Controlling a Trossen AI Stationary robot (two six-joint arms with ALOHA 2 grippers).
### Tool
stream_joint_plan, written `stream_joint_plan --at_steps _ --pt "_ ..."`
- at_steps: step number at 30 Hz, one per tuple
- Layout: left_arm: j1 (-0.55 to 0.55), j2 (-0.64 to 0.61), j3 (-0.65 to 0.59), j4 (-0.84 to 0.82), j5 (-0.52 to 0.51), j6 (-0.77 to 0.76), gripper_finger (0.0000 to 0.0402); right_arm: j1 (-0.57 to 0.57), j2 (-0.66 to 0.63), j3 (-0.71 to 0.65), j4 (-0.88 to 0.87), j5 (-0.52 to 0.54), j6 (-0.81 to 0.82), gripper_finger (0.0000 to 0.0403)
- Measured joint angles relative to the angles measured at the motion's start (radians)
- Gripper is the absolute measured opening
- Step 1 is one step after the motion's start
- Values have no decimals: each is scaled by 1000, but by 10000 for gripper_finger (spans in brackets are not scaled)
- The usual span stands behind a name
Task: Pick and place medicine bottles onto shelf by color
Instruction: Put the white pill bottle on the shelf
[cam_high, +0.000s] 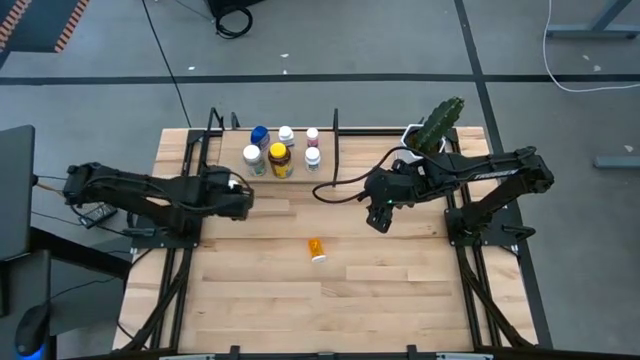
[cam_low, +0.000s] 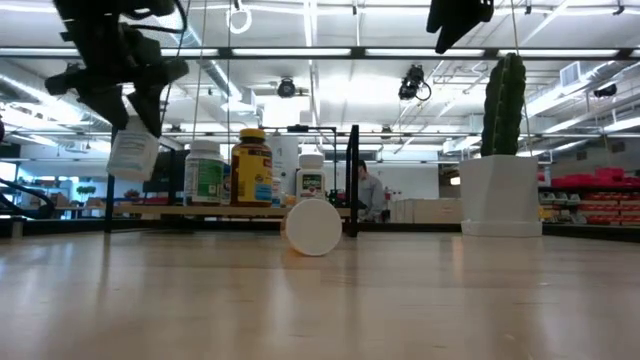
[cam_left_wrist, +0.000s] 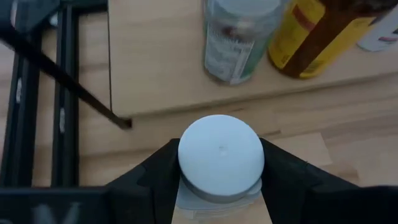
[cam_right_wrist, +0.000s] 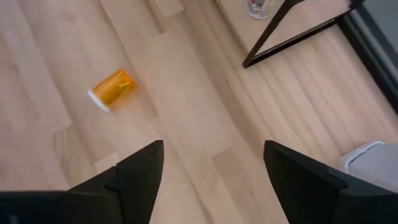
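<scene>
My left gripper (cam_high: 240, 200) is shut on a white-capped pill bottle (cam_left_wrist: 221, 155), held above the table just in front of the shelf (cam_high: 230, 170). On the shelf stand a blue bottle (cam_high: 260, 136), an amber yellow-lidded bottle (cam_high: 280, 160) and several white-capped ones (cam_high: 312, 157). A small orange bottle (cam_high: 316, 248) lies on its side mid-table; it also shows in the right wrist view (cam_right_wrist: 112, 88). My right gripper (cam_high: 378, 215) is open and empty, above the table to the right of the orange bottle. My left gripper pinches the bottle's top, at the sides of its white cap (cam_left_wrist: 186, 177), between its two fingers. The fingers come from above, pointing down. The bottle body (cam_low: 133, 148) hangs below them, slightly tilted and lifted clear of the table.
A white pot with a green cactus (cam_high: 437, 125) stands at the back right. Thin black upright rods (cam_high: 336, 140) frame the shelf, and a black cable (cam_high: 335, 185) lies near its right end. Bare tabletop (cam_high: 300, 300) lies toward the near edge.
</scene>
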Motion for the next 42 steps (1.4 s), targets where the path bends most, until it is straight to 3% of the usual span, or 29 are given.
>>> stream_joint_plan --at_steps 5,10,17,42 --pt "38 -98 -42 30 -50 145 188 -29 0 0 8 29 13 282" --pt "119 -105 -61 78 -86 197 191 -59 0 0 24 31 42 282" --pt "229 -46 -63 215 -84 189 191 -66 0 0 26 28 42 282" --pt "380 145 -63 217 -115 217 196 -62 0 0 -1 -24 49 282"
